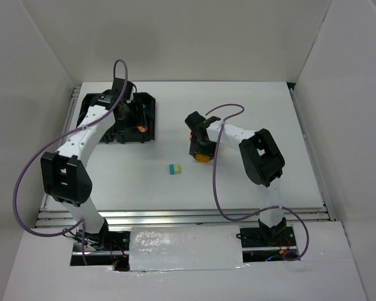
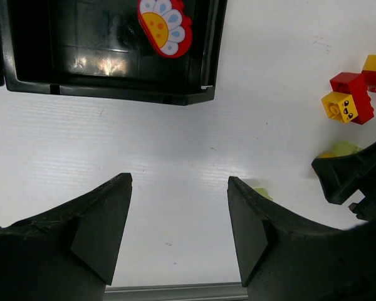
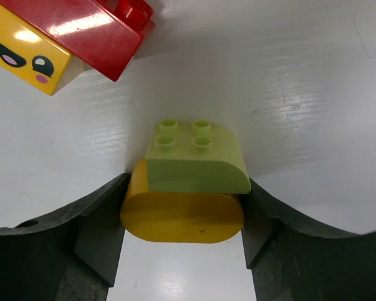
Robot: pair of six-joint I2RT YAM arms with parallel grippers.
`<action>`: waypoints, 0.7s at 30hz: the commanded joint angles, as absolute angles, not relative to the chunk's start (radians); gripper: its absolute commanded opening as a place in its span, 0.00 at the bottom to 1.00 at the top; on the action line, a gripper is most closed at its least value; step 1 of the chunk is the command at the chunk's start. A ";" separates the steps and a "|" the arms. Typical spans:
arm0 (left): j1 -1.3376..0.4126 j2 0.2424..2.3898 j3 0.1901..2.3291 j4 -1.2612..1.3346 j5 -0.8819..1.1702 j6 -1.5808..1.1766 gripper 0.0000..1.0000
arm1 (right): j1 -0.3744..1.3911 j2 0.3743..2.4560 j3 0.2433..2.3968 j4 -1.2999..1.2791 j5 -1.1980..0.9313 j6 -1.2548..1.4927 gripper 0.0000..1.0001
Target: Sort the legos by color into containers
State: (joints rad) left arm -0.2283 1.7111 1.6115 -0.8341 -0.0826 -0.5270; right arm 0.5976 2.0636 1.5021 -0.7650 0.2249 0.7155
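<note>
Right gripper clamps lime-on-yellow brick end to end along long axis; left gripper gapes empty near tray.

The flower brick, half-round, is cut off above.
</note>
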 commanded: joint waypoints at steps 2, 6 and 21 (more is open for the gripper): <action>-0.235 1.683 1.626 -0.815 -0.045 -0.518 0.75 | 0.612 2.069 1.467 -0.729 0.293 0.733 0.52; -0.235 1.704 1.660 -0.822 0.012 -0.529 0.74 | 0.641 1.953 1.434 -0.658 0.237 0.611 0.00; -0.235 1.873 1.867 -0.965 0.723 -0.503 0.72 | 0.710 1.537 1.345 -0.416 -0.414 0.133 0.00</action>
